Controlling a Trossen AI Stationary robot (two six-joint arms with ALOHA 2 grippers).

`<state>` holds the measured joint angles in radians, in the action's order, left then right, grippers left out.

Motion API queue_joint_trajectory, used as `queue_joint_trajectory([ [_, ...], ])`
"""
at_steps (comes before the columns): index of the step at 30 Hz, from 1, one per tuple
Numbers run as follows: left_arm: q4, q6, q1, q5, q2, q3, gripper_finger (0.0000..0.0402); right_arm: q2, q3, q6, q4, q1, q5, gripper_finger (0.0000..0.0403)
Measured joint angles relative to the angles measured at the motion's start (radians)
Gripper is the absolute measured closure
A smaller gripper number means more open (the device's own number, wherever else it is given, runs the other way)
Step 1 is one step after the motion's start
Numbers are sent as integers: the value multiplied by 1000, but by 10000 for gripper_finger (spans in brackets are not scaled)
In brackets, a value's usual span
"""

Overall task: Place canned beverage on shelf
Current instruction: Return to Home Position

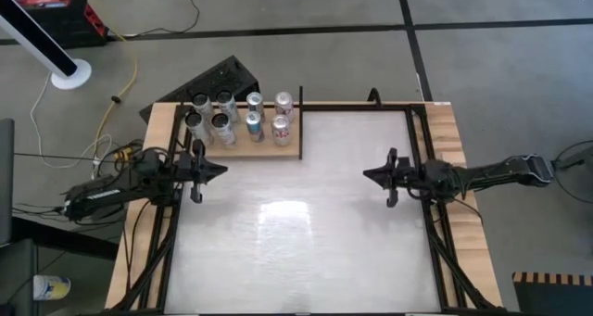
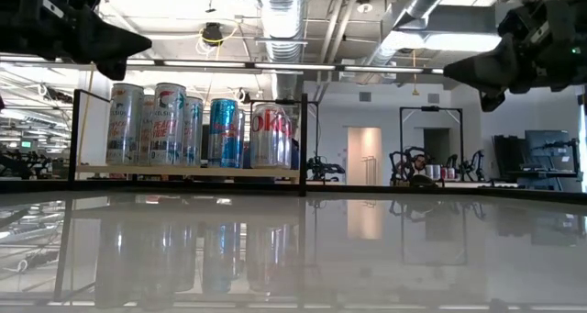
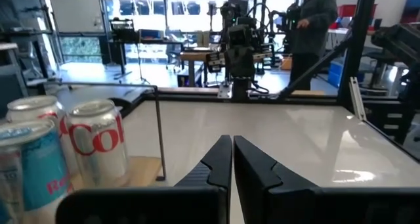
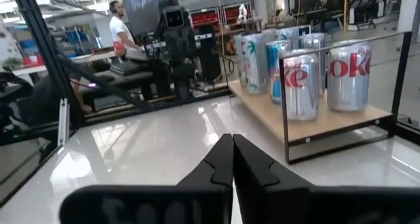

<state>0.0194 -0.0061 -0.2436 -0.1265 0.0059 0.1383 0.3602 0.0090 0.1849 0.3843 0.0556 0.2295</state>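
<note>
The shelf [image 1: 278, 150], a light wood board with thin black bars, lies at the table's far left. Several cans [image 1: 239, 118] stand upright on it, silver Coke cans [image 4: 348, 76] and blue ones [image 2: 223, 132] among them. My left gripper [image 1: 224, 169] hovers at the table's left side, just near of the shelf, shut and holding nothing, pointing level toward the right. My right gripper [image 1: 365, 174] hovers at the right side, shut and holding nothing, pointing level toward the left. In both wrist views the fingertips [image 3: 232, 152] [image 4: 232, 150] meet above the bare tabletop.
The glossy white tabletop [image 1: 296, 233] stretches between the two grippers. Black frame bars [image 1: 428, 168] and wooden strips [image 1: 468, 233] run along the table's sides. An upright black post [image 4: 285, 106] marks the shelf's corner. People [image 3: 315, 27] stand in the room beyond.
</note>
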Motion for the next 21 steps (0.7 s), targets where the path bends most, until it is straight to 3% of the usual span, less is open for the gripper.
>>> queue_joint_trajectory([
  [6,33,-18,0,0,-2,0,401,-9,0,2,-33,39,1,383],
  [13,66,-68,0,1,-2,0,401,-6,-1,6,-67,48,1,340],
  [18,-159,-135,0,-8,-2,-113,402,-6,-1,7,-98,48,1,334],
  [21,-158,-124,0,-8,-1,-124,401,-6,-2,7,-124,48,1,333],
])
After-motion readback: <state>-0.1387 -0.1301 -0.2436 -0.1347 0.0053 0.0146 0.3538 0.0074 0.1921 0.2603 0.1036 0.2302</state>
